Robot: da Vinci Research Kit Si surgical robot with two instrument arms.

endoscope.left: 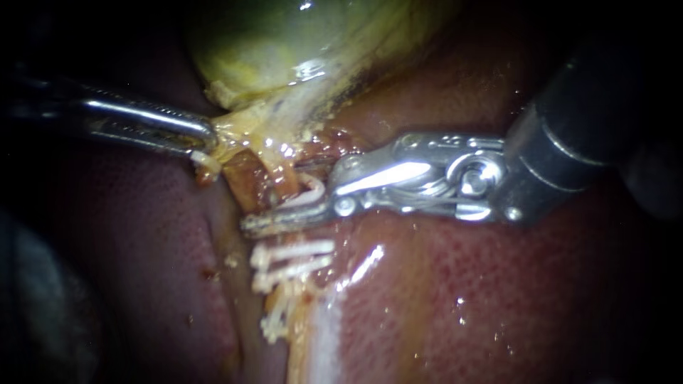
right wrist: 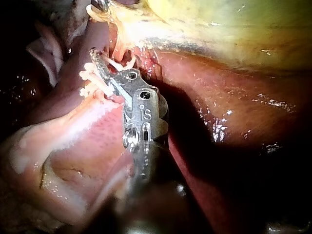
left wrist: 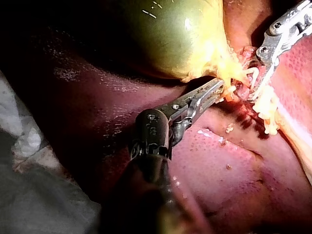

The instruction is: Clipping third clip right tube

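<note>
Left instrument: my left instrument, a thin shiny metal rod with two small jaws, is coming in from the left of the endoscope view.
Left jaws: they are pinching a lump of soft yellow tissue, with one jaw pressing on each side of it.
Gallbladder: the big round green-yellow gallbladder is sitting above the yellow tissue and joining onto it.
Liver: the wet red-brown liver is lying under and around everything.
Right instrument: my right instrument, a thick dark rod with a silver hinged tip, is reaching in from the right, just above the liver.
Right jaws: they are standing a little apart and holding a small bent white clip between them, with both jaws touching it.
Tube: the thin yellow-orange tube is running down from the yellow tissue and passing right by the white clip. I cannot tell if the clip is going around it.
Clips already on: two more white clips, the upper clip and the lower clip, are lying side by side across the tube, just below the long lower jaw.
Left wrist view: the left instrument is biting the yellow tissue, and the right instrument is sitting just ahead of it.
Right wrist view: the right instrument is poking in beside the white clips.
</note>
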